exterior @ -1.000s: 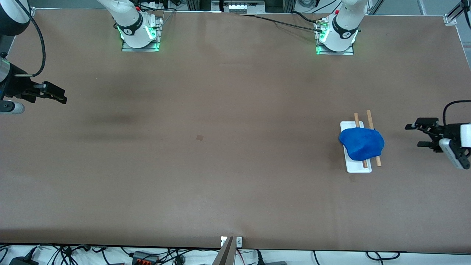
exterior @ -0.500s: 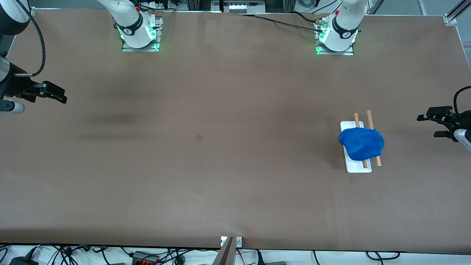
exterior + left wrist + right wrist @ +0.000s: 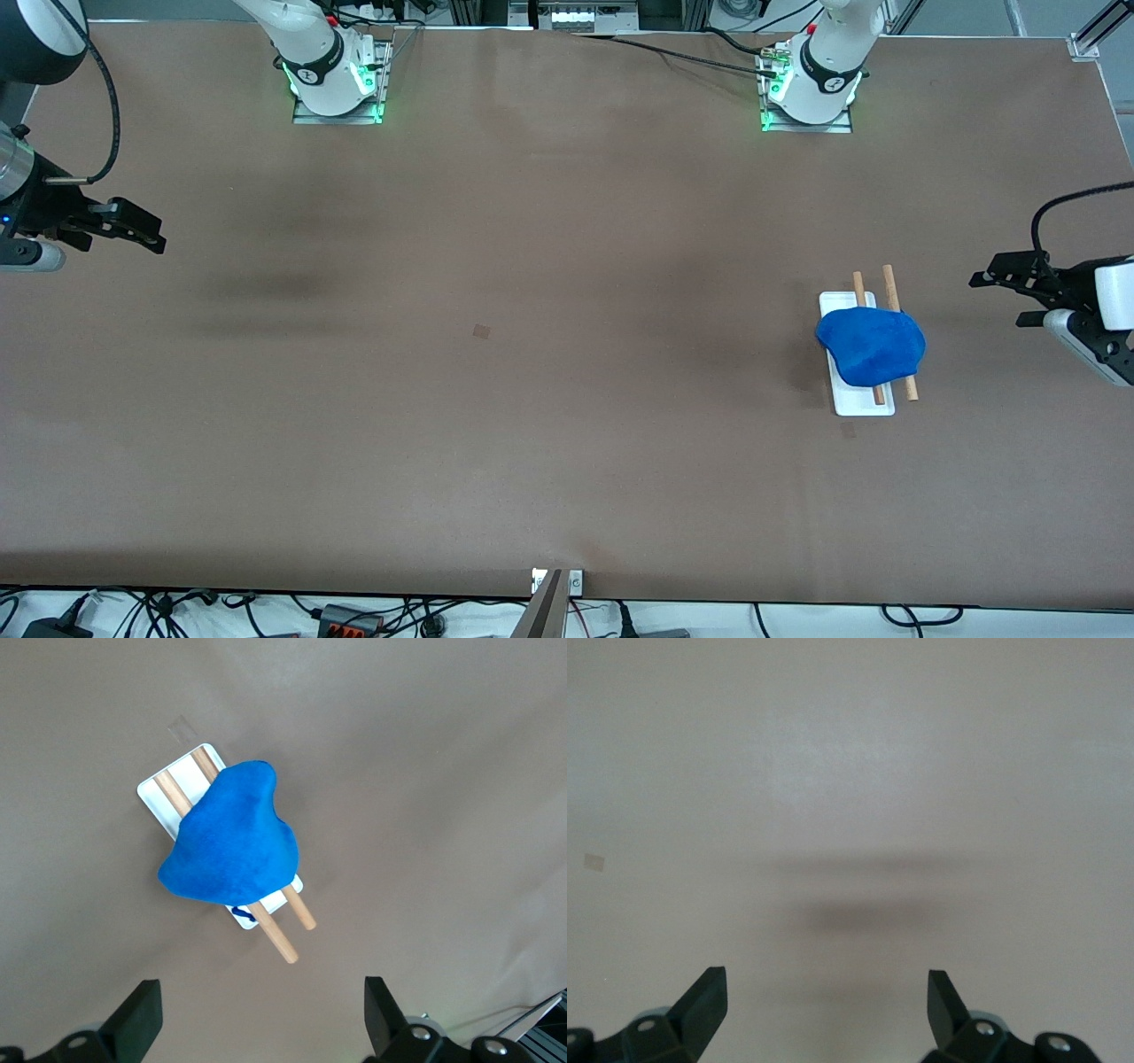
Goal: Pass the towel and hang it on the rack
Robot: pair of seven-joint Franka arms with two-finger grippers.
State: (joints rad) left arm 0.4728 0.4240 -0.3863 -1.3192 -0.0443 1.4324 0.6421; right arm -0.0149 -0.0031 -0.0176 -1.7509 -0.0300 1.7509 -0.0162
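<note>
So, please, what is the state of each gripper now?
Left gripper: open, empty, up beside the rack.
Right gripper: open, empty, over the table's right-arm end.

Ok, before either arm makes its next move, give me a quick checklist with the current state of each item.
1. Towel draped over the rack: ok, it lies across both wooden rods.
2. Rack upright on the table, base flat: ok.
3. Left gripper empty and open: ok; it hangs over the table at the left arm's end, apart from the towel.
4. Right gripper empty and open: ok; over its own end of the table, waiting.
5. Towel hanging evenly on both sides: cannot tell; it lies around the middle of the rods.
</note>
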